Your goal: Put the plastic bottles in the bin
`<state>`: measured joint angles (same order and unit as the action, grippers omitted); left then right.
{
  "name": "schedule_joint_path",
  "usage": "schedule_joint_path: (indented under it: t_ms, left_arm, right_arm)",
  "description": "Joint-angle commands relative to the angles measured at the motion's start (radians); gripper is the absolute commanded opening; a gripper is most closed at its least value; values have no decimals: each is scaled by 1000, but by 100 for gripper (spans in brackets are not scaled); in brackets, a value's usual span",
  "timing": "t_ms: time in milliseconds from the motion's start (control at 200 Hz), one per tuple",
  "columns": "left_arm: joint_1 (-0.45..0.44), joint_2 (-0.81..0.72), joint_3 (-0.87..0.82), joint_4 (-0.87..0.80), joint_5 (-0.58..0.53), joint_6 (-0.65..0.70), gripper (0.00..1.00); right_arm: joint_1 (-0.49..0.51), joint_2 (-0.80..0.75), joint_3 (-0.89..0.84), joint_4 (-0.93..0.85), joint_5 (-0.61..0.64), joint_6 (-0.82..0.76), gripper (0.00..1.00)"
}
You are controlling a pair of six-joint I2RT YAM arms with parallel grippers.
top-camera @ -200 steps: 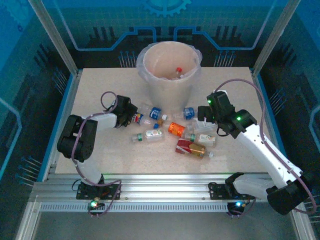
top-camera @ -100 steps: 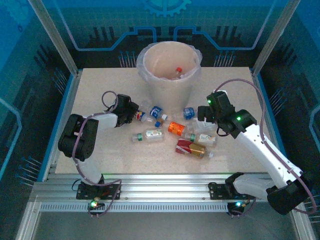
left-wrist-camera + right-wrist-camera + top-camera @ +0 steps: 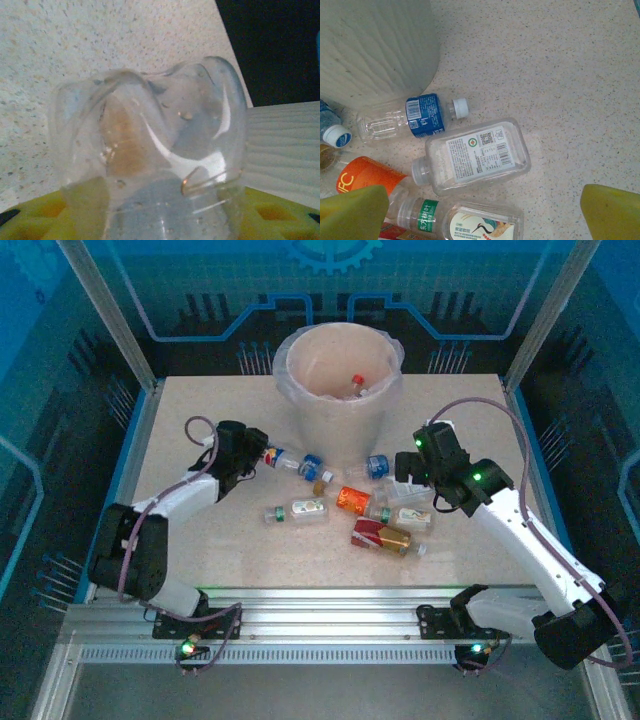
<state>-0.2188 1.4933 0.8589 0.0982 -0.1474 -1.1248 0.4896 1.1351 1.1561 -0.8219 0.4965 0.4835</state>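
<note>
**Left gripper** (image 3: 256,452): clenched on a clear bottle (image 3: 281,459) of thin, dented plastic. Its lobed base swells up between the yellow fingers (image 3: 35,215) in the left wrist view. The bottle is held just left of the bin (image 3: 335,425).

**Bin:** round, tapered and pale beige, with a faintly ribbed wall and a clear bag frilled over the rim. Inside lies a red-capped bottle (image 3: 357,381).

**Right gripper** (image 3: 482,212): jaws spread wide with nothing between them, hanging over a flat bottle (image 3: 475,155), which is rectangular and transparent with a white printed label.

**Loose plastic bottles** on the speckled table (image 3: 545,60) — all lying on their sides:
- a blue-labelled bottle (image 3: 415,119), cylindrical with a white cap, at the bin's foot
- an orange-labelled bottle (image 3: 365,182)
- a green-banded bottle (image 3: 425,212)
- a red bottle (image 3: 380,533), nearer the arms
</note>
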Motion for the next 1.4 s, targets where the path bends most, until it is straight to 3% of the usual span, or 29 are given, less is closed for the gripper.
schedule_joint_path:
  t_ms: [0, 230, 400, 580, 770, 1096, 1396]
  left_arm:
    - [1, -96, -27, -47, -77, 54, 57]
    - [-6, -306, -42, -63, -154, 184, 56]
    - [-59, -442, 7, -61, -249, 357, 56]
    - [-114, -470, 102, -9, -274, 526, 56]
    - [-168, -401, 237, 77, -226, 660, 56]
    - [-221, -196, 529, 197, -88, 773, 57]
    - [-227, 61, 797, 287, -157, 951, 54]
  right_arm:
    - [-16, -17, -6, 12, 1, 21, 100]
    - [-17, -46, -28, 35, -1, 21, 100]
    - [-17, -70, -49, 53, 2, 21, 100]
    - [-18, -97, -70, 70, 2, 24, 100]
    - [-17, -129, -89, 70, 14, 26, 100]
    - [-22, -174, -119, 65, 37, 56, 100]
    - [-25, -189, -134, 63, 44, 69, 100]
